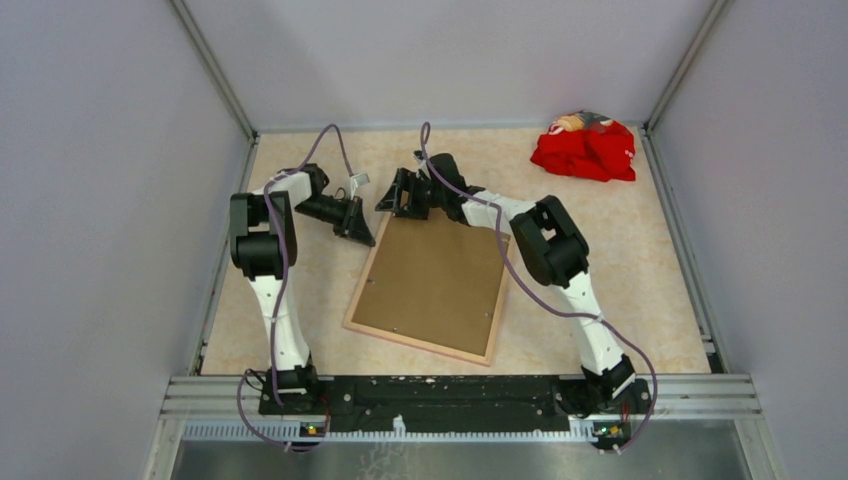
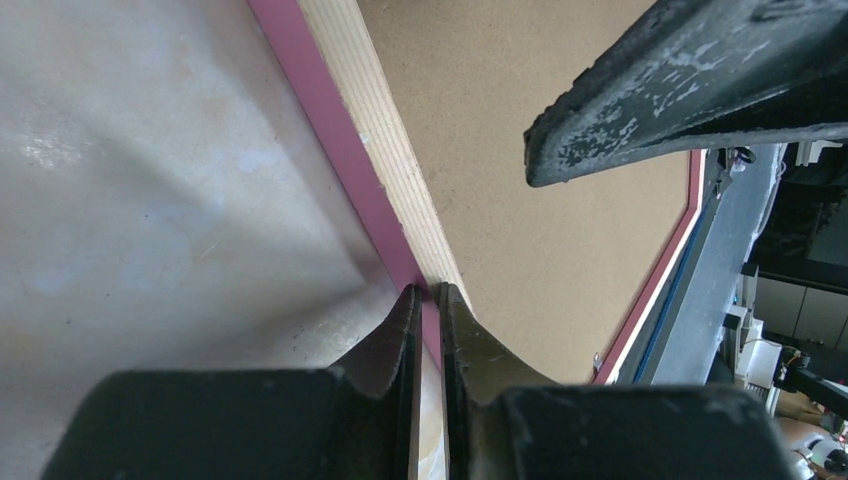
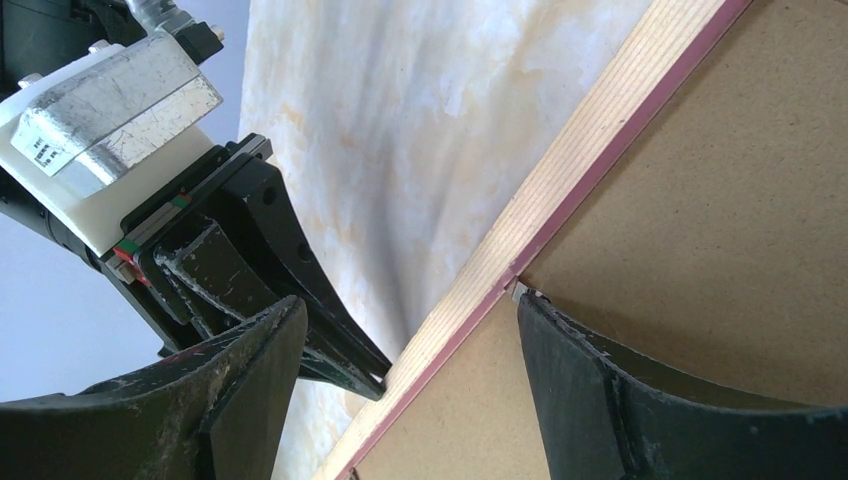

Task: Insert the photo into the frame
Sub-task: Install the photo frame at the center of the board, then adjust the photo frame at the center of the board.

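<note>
**Two Hands at the Top of the Frame**

The pale, marbled surface (image 1: 620,270) filled the middle of the top view. The frame (image 1: 418,342) lay in the middle of that view with its back side up. Its pale wood showed, and only a thin pink line peeked out at the edge. I think it lay that way so things could be put in from behind.

Inside the frame sat the brown backing board (image 1: 430,285), and it filled almost all of the frame. The photo could not be seen anywhere. It might have been under the board, face down, but I cannot tell. At the upper right of the top view a red bundle (image 1: 585,150) sat well apart from the frame.

Both hands were at the top end of the frame. The right hand (image 3: 408,305) was wide open. In its own view one finger was over the board at the lower right. The other finger was out past the wood edge at the lower left, so the edge ran between them. It looked ready to grab the edge or press the board, but it gripped nothing.

The left hand (image 2: 428,298) was squeezed nearly shut at the bottom middle of its view. It pressed against the outer side of the frame near a corner. I think it pressed there to keep the frame from sliding.
</note>
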